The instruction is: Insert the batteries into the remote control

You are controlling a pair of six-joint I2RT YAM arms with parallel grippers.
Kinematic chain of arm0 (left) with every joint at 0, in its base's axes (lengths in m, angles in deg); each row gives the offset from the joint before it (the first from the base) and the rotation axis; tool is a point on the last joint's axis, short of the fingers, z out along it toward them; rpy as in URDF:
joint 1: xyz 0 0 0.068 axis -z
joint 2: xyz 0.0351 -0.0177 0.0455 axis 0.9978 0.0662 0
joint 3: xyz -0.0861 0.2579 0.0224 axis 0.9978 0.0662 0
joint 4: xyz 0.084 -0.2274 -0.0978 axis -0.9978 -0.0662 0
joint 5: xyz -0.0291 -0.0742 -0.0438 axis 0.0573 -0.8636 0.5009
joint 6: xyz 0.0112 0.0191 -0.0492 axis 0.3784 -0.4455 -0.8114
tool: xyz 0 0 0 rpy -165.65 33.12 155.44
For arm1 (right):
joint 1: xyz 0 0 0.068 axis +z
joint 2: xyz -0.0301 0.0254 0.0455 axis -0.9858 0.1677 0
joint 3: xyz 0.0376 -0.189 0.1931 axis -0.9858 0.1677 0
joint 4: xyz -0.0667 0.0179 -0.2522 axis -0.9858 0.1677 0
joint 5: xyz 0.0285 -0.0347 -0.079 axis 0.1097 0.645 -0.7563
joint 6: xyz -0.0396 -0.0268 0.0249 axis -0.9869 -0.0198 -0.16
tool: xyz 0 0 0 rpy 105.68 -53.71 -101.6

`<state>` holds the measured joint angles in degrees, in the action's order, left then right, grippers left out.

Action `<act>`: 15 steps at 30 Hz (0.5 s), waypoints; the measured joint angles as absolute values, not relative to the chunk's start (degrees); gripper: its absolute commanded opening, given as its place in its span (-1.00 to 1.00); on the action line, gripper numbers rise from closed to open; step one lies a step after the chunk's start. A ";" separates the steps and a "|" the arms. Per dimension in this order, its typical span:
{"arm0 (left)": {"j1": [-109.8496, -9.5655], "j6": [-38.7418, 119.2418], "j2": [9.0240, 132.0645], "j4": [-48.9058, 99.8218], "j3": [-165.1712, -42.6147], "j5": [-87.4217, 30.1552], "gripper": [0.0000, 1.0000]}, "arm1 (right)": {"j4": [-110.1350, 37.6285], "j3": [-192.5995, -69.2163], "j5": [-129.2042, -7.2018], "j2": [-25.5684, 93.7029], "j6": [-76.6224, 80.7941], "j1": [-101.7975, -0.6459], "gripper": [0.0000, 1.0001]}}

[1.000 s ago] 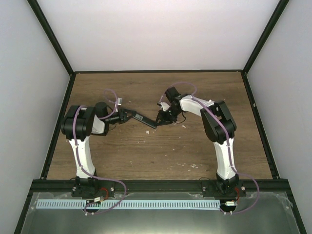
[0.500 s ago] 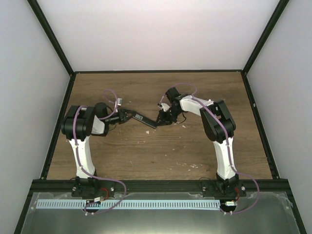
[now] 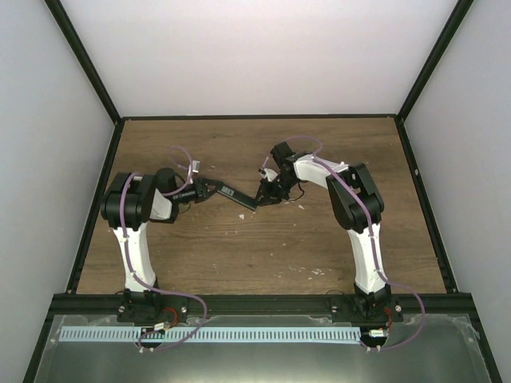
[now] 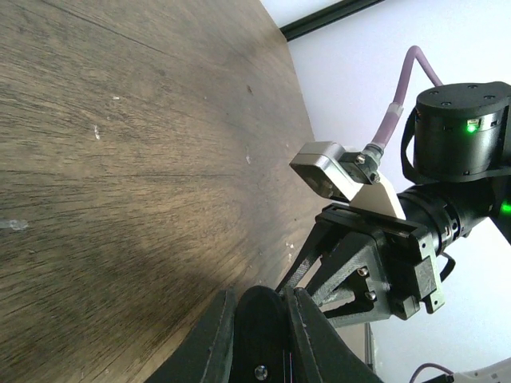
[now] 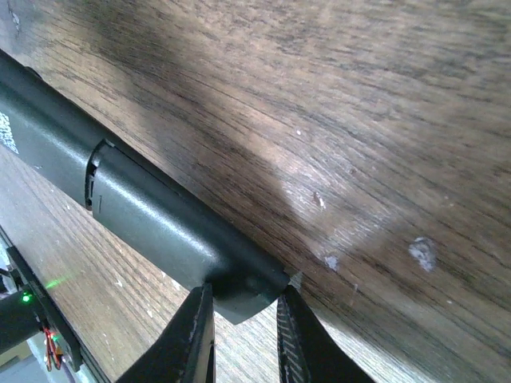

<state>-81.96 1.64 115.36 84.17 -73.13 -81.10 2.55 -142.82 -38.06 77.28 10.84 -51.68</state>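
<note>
The remote control (image 3: 235, 195), a slim black bar, is held off the wooden table between my two grippers. The left gripper (image 3: 211, 189) is shut on its left end; in the left wrist view that rounded black end (image 4: 259, 319) fills the gap between my fingers (image 4: 259, 339). The right gripper (image 3: 262, 197) is shut on the other end. In the right wrist view the remote's body (image 5: 144, 211) runs up and left from my fingertips (image 5: 243, 319), and a seam crosses its back. The batteries are out of view.
Pale specks of debris (image 3: 301, 206) lie on the table just right of the right gripper, with more near the front (image 3: 307, 271). The right arm's gripper body (image 4: 359, 271) fills the lower right of the left wrist view. A black frame edges the table (image 3: 415, 171).
The right gripper's jaws have closed a little onto the remote's end. Both arms and the remote have stayed almost where they were.
</note>
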 measured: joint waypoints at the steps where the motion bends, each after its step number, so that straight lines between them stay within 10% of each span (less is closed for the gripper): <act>1: -81.93 1.64 115.36 84.17 -73.13 -81.04 -1.00 | 2.72 -143.02 -38.04 77.45 11.00 -51.68 -0.71; 15: -81.54 1.07 115.36 84.91 -72.80 -79.79 -1.00 | 3.49 -144.16 -37.02 78.28 12.83 -51.88 -0.72</act>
<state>-81.54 1.07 115.36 84.91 -72.80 -79.79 3.49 -144.16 -37.02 78.28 12.83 -51.88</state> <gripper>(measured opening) 0.155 0.142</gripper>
